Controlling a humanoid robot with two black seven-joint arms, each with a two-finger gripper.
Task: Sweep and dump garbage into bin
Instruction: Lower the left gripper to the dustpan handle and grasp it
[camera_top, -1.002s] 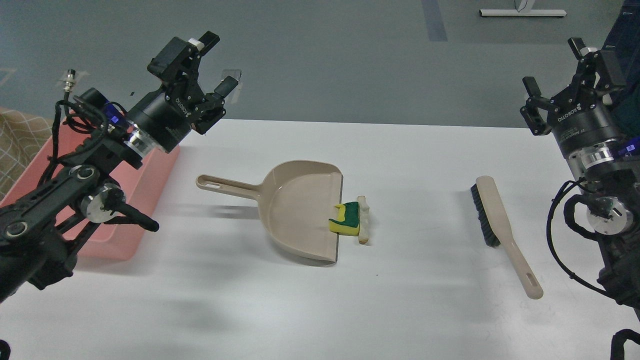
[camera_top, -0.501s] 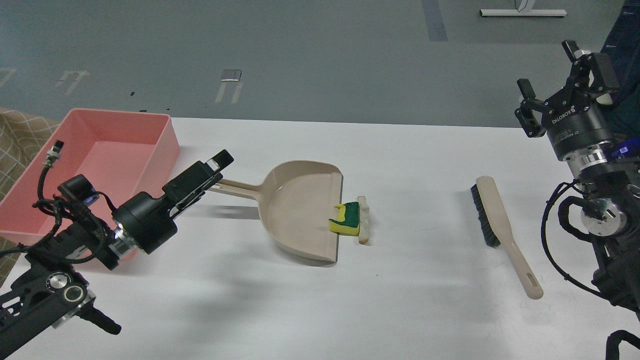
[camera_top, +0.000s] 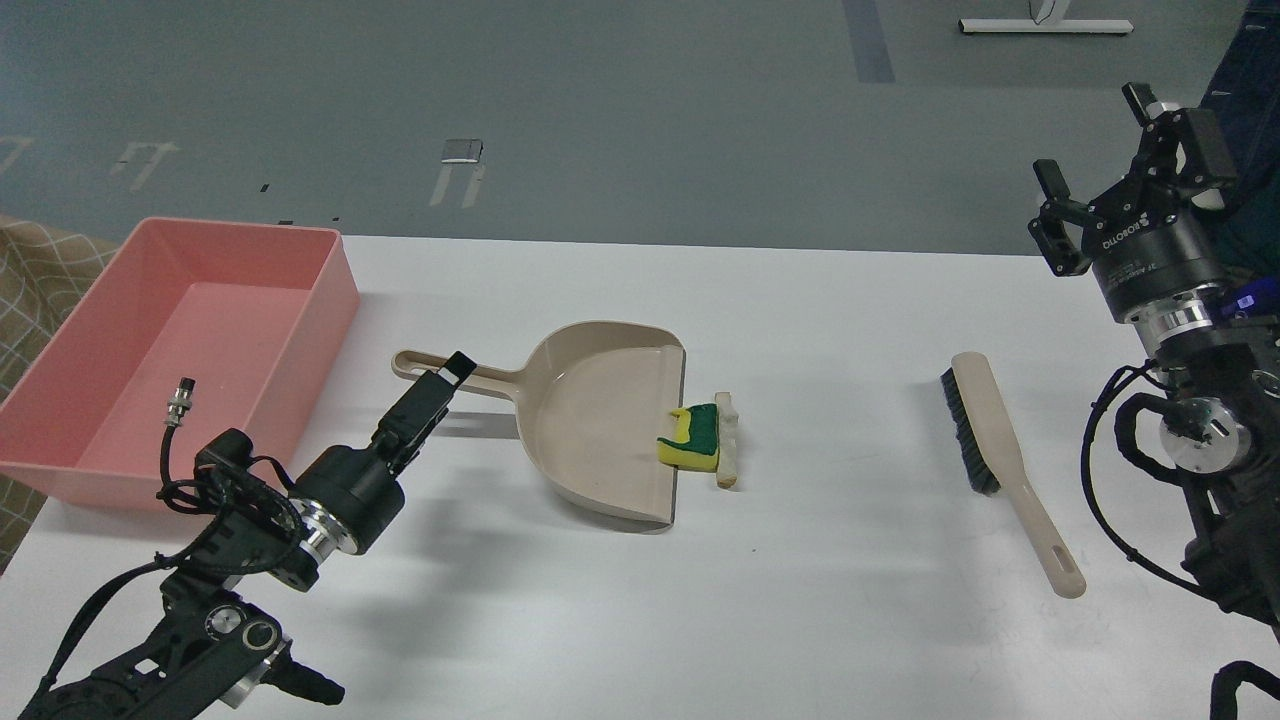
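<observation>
The garbage lies at the dustpan's open edge: a yellow sponge piece with a green layer (camera_top: 693, 442) partly on the lip, and a pale bread-like slice (camera_top: 727, 440) just right of it on the table. The pink bin (camera_top: 330, 300) stands at the far left and holds nothing. My left gripper (camera_top: 440, 385) is low over the table, its tip still above the beige dustpan's handle (camera_top: 432, 368); it is seen edge-on, so its fingers cannot be told apart. My right gripper (camera_top: 1095, 142) is raised at the far right, open and holding nothing.
The beige dustpan (camera_top: 600, 420) lies mid-table, its mouth facing right. The beige black-bristled brush (camera_top: 990, 430) lies on the right, its handle pointing to the near edge. A beige checked cloth (camera_top: 30, 290) sits beyond the table's left edge.
My left arm has swung down from above the bin to low over the table, its gripper now above the dustpan handle. The right gripper has barely shifted. Dustpan, garbage and brush have not moved.
</observation>
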